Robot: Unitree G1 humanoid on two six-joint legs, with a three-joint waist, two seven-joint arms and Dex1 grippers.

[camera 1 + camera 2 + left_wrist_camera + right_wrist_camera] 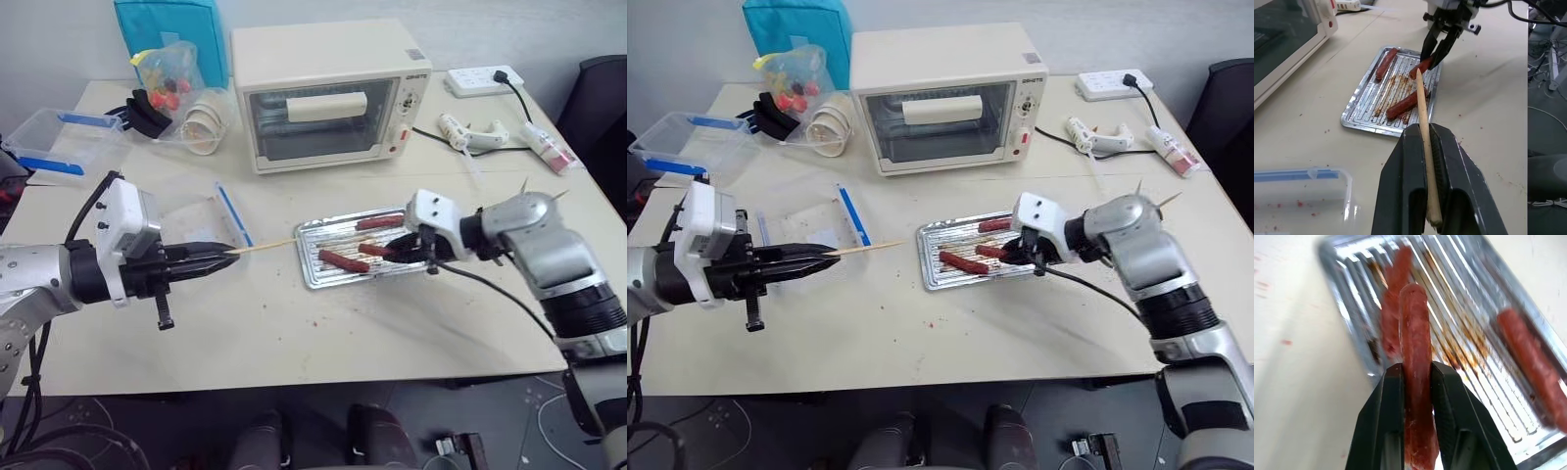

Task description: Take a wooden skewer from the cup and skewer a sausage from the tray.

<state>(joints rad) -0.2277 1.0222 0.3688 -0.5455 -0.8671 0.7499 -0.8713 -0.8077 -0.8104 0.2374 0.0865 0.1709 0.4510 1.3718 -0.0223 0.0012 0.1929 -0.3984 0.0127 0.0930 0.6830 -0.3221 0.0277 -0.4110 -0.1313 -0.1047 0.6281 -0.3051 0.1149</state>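
Only writing: small dark brand mark at top right of the oven (328,93) front, too small to read. No other labels legible.

L gripper (230,252) clamped on a skewer (266,245), held near level, tip pointing toward the tray (315,271). L wrist view: skewer runs up between the two fingers (1406,186), butt end sitting low in the jaws, tip lined up w/ the sausage held by the other gripper.

R gripper (1437,51) over the tray's far-right part, pinched on a sausage (1415,362). R wrist view: sausage stands lengthwise between the fingers, well above the tray floor, other two sausages below it – one (1393,298) just behind, one (1530,362) off to the side. Head views hide the lift; they show 3 sausages at the tray, one at the R fingertips.

Tray mid-table in front of the oven, ridged floor w/ brown grease marks (clear from L wrist view). Clear box w/ blue clips (59,142) at far-left table edge; a second clear box (1298,196) near the L gripper. Power strip (485,80) and glue gun (470,135) right of oven. White bowls (201,122) left of it.
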